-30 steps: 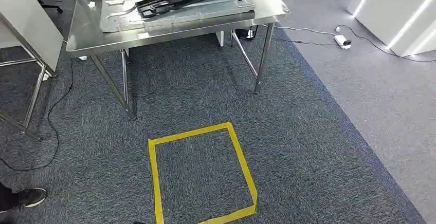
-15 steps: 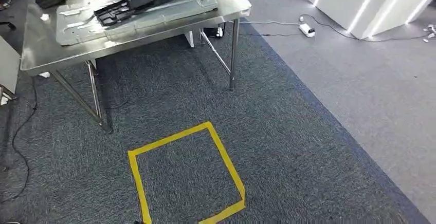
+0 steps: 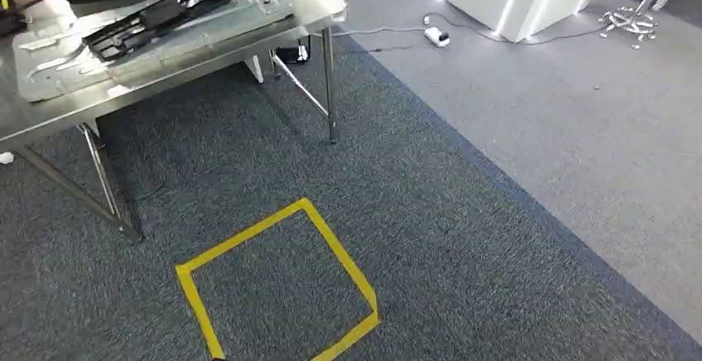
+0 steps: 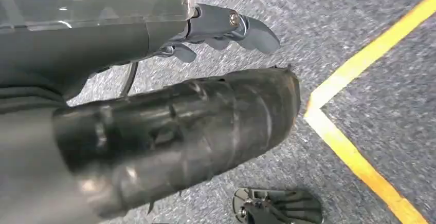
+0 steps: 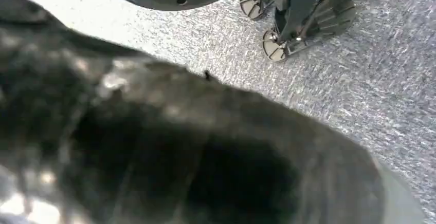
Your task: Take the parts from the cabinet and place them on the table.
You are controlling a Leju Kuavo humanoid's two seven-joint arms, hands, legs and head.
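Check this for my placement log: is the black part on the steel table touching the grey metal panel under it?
Touching. The head view shows the black part lying flat on the grey metal panel, which rests on the steel table, with no gap between them.

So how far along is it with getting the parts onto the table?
Done, by the look: one black part lies on a grey metal panel on the steel table. In hand: unclear; the left hand hangs over carpet beside yellow tape, the right hand is a dark blur, and I cannot tell whether either holds anything. Left: how many parts remain cannot be judged.
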